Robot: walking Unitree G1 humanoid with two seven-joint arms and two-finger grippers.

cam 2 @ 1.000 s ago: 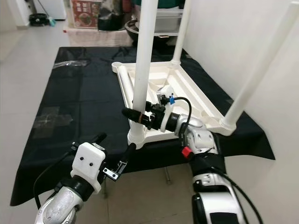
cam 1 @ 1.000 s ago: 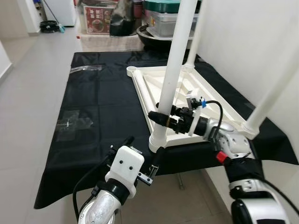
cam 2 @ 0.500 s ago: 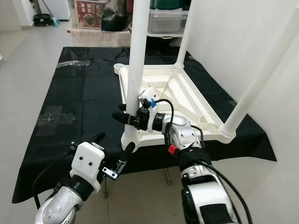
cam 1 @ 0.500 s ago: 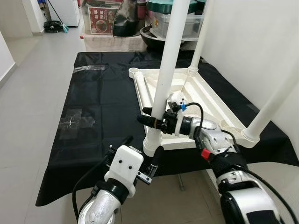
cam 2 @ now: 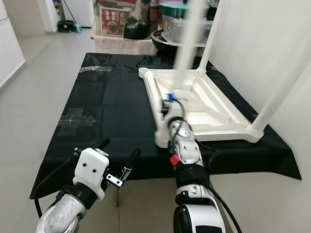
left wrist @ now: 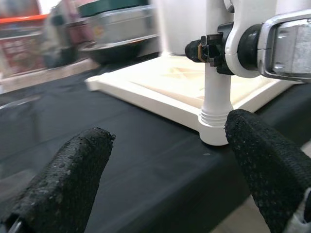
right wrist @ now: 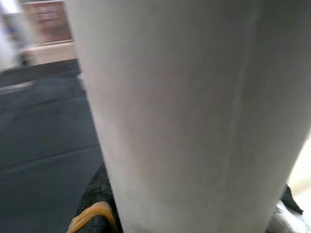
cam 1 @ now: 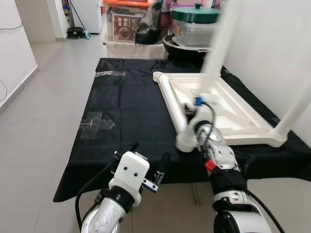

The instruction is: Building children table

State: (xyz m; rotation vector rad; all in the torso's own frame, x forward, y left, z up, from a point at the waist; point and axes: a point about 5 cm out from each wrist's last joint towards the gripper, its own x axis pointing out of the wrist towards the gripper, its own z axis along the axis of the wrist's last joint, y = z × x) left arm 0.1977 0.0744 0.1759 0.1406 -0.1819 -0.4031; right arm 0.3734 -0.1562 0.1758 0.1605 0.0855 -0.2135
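— What couldn't you make out?
— The table leg [cam 1: 221, 46] was motion-blurred, its top cut off.
— And the right gripper [left wrist: 210, 49]?
— Its fingers were hidden behind that leg.

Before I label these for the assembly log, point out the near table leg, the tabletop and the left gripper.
near leg [left wrist: 215, 104], left wrist view, lower shaft.
tabletop [cam 1: 252, 127], left eye view, right rim.
left gripper [cam 1: 148, 158], left eye view, between its fingertips.

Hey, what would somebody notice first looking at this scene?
A white upturned children's table lies on a black cloth, its legs pointing up. The right gripper clamps the near corner leg just above its base. The left gripper hovers open in front of the cloth's near edge.
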